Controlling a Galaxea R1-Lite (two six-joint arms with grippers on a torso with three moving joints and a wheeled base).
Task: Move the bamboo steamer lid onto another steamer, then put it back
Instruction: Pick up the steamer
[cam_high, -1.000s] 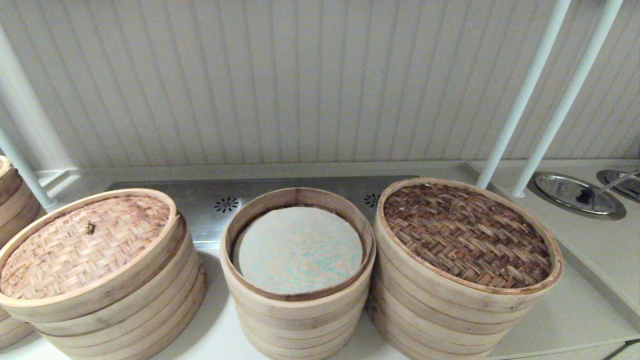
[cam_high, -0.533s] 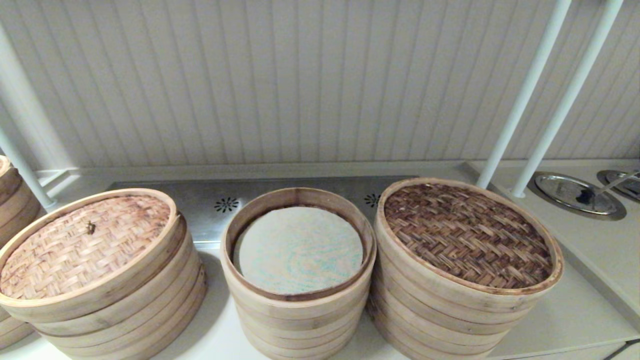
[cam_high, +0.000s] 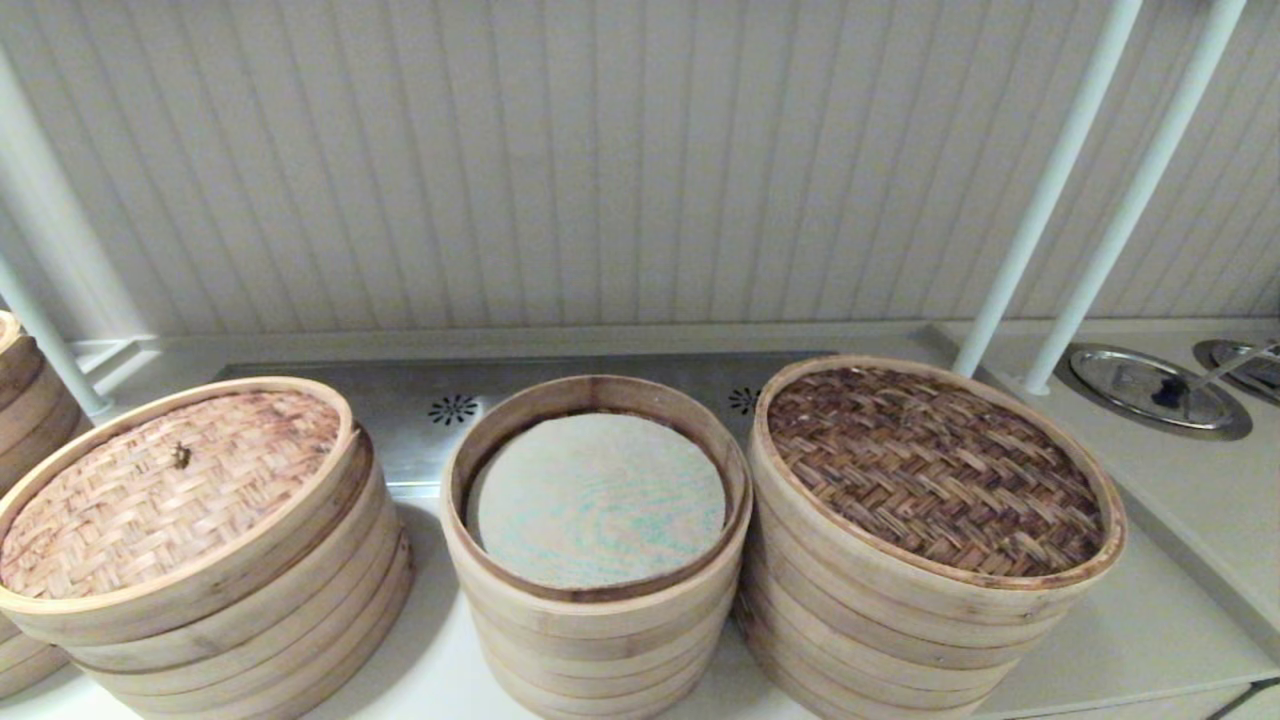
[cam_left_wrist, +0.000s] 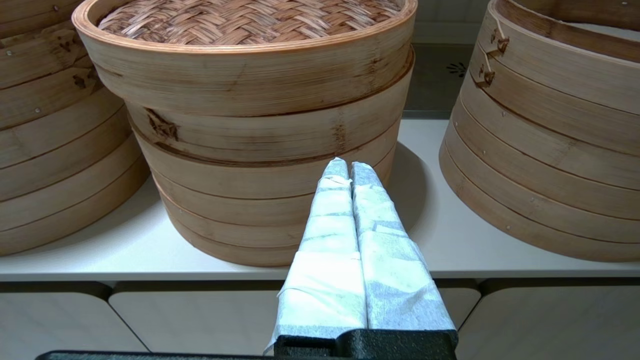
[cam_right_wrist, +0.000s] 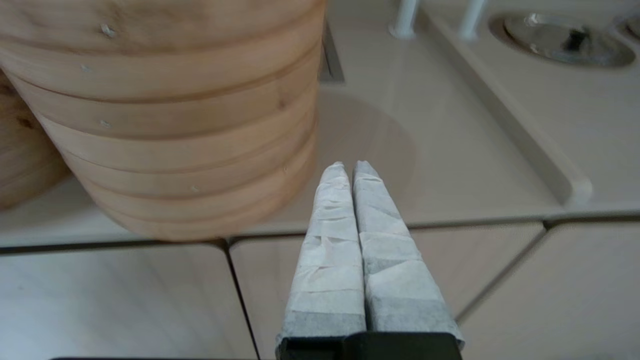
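Note:
The bamboo steamer lid (cam_high: 935, 470), dark brown herringbone weave with a pale rim band, sits on the right-hand stack (cam_right_wrist: 175, 110). The other steamer (cam_high: 600, 630) stands in the middle, uncovered, its top ring reddish-brown inside around a grey-green cloth liner (cam_high: 597, 500). Neither gripper shows in the head view. My left gripper (cam_left_wrist: 349, 165) is shut and empty, low at the counter's front before the tan-lidded stack, with the middle steamer (cam_left_wrist: 550, 125) beside it. My right gripper (cam_right_wrist: 348, 166) is shut and empty, at the counter's front edge beside the right stack's base.
A lighter tan lid with a small knot (cam_high: 165, 490) covers the left stack. Another stack (cam_high: 25, 400) shows at the far left edge. Two white poles (cam_high: 1050, 190) rise behind the right stack, near round metal discs (cam_high: 1150, 390). A raised ridge (cam_right_wrist: 520, 135) crosses the counter.

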